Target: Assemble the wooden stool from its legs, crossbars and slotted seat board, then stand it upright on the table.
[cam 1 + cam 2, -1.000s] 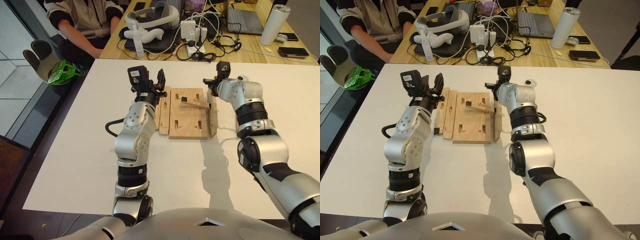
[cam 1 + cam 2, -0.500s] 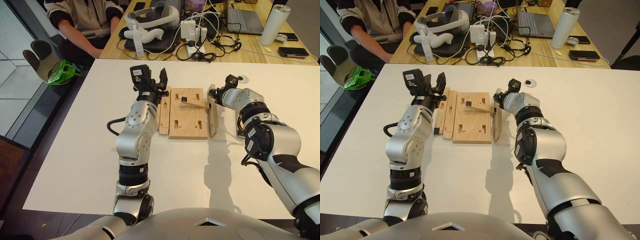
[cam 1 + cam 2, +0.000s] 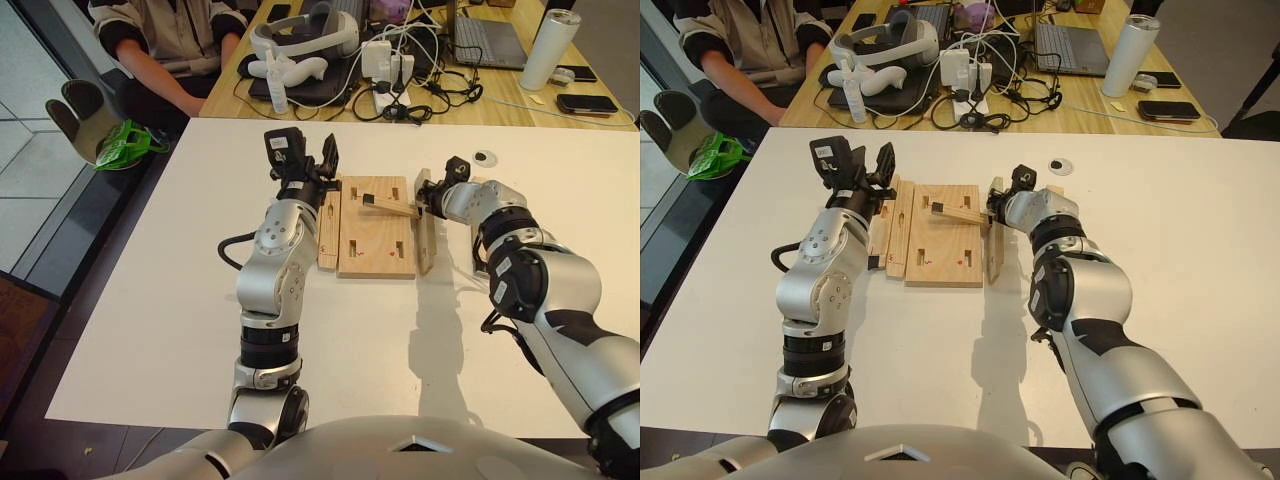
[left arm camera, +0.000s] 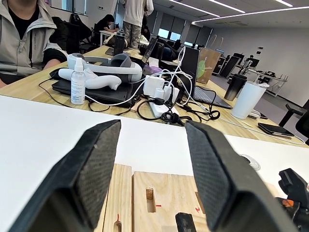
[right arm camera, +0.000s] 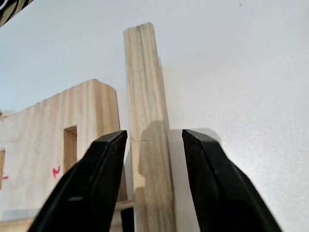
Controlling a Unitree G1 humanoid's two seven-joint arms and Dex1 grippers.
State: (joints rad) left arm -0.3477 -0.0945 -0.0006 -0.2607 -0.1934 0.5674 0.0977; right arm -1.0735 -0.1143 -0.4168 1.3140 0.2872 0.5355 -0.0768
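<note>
Change since a second ago: right gripper [image 3: 432, 196] has come down from beyond the wood's far end to the far end of the right leg plank [image 3: 425, 238]; left gripper [image 3: 301, 162] has edged slightly farther out; the wood has not moved.
Seat board [image 3: 377, 232]: lies flat on the table [image 3: 180, 300], slots facing up, with a leg plank along each long side.
Crossbar [image 3: 391, 207]: thin stick fixed in the right leg plank, jutting out over the far half of the board, its right end near the right gripper.
Right leg plank: stands on its long edge against the board's right side.
Left leg plank [image 3: 328, 228]: lies flat, just beside the board's left edge.
Right jaws: spread, one finger [image 5: 94, 188] on each side of the plank's end, which stands between them. A gap shows on the outer side, so nothing is gripped.
Left jaws: wide apart and empty, hovering over the far left corner of the wood, pads [image 4: 91, 169] facing each other.
Handling, judged: pale softwood, so light, rigid and not fragile. The smooth faces may slip or pivot, and the edge-standing plank should topple easily.
Hold, judged: pinch the plank across its flat faces near the end and close squarely. A tight slot fit will likely need the board steadied.
</note>
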